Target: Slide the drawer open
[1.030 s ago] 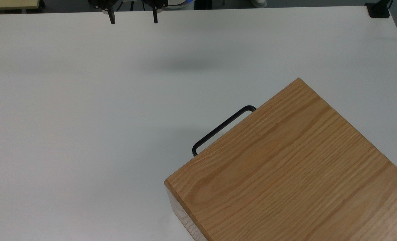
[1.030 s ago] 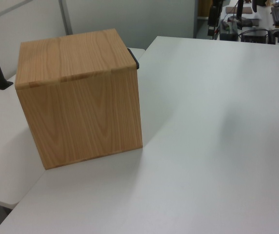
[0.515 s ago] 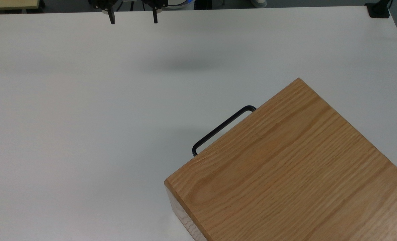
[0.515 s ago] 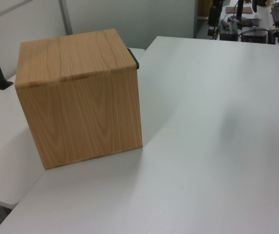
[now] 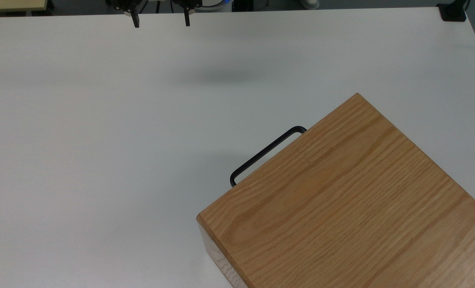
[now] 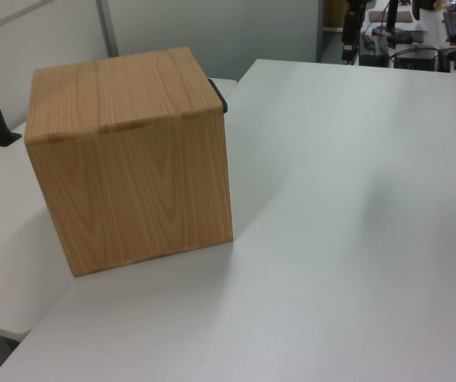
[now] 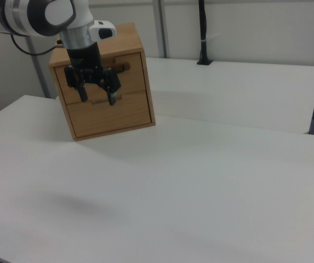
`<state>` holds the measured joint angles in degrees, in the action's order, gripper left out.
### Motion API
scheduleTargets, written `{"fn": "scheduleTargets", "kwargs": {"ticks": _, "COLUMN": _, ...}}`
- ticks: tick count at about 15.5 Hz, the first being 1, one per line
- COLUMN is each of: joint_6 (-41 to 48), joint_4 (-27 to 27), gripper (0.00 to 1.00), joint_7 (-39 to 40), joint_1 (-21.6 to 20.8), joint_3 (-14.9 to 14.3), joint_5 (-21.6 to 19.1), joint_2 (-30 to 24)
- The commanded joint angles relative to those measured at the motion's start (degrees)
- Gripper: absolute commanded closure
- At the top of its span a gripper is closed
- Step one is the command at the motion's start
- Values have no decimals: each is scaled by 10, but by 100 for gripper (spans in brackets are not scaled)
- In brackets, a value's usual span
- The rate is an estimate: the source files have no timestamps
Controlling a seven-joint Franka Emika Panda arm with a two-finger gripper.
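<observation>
The gripper (image 5: 160, 18) is seen at the top view's upper edge, fingers spread apart and empty. The drawer is shut inside the wooden box (image 5: 341, 192) at the top view's lower right, well apart from the gripper. Its black handle (image 5: 267, 154) runs diagonally, facing the upper left. A diagonal approach down-right would be needed.

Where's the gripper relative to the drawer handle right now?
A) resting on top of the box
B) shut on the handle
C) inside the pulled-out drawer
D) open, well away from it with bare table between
D: in the top view the gripper is open at the table's far edge, bare surface between it and the handle.
</observation>
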<state>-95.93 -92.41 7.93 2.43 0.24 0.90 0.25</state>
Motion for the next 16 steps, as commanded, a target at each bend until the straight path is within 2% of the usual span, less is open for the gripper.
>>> {"fn": "scheduleTargets", "kwargs": {"ticks": 1, "joint_6": 13, "joint_4": -8, "gripper": 0, "joint_7": 5, "joint_1": 2, "joint_3": 3, "joint_5": -10, "joint_2": -3}}
{"fn": "scheduleTargets", "kwargs": {"ticks": 5, "joint_6": -7, "joint_4": 3, "gripper": 0, "joint_7": -24, "joint_1": -3, "joint_3": 3, "joint_5": -12, "joint_2": 6}}
{"fn": "scheduleTargets", "kwargs": {"ticks": 7, "joint_6": -54, "joint_4": 0, "gripper": 0, "joint_7": -91, "joint_1": -11, "joint_3": 3, "joint_5": -13, "joint_2": 6}}
{"fn": "scheduleTargets", "kwargs": {"ticks": 11, "joint_6": -151, "joint_4": 1, "gripper": 2, "joint_7": -395, "joint_1": -52, "joint_3": 4, "joint_5": -13, "joint_2": 33}}
{"fn": "scheduleTargets", "kwargs": {"ticks": 13, "joint_6": -200, "joint_4": 2, "gripper": 2, "joint_7": -508, "joint_1": -61, "joint_3": 3, "joint_5": -14, "joint_2": 46}}
{"fn": "scheduleTargets", "kwargs": {"ticks": 14, "joint_6": -226, "joint_4": 6, "gripper": 2, "joint_7": -585, "joint_1": -64, "joint_3": 4, "joint_5": -26, "joint_2": 60}}
{"fn": "scheduleTargets", "kwargs": {"ticks": 15, "joint_6": -257, "joint_4": 7, "gripper": 4, "joint_7": -628, "joint_1": -62, "joint_3": 3, "joint_5": -46, "joint_2": 68}}
{"fn": "scheduleTargets", "kwargs": {"ticks": 16, "joint_6": -295, "joint_4": 7, "gripper": 7, "joint_7": -649, "joint_1": -60, "joint_3": 3, "joint_5": -91, "joint_2": 76}}
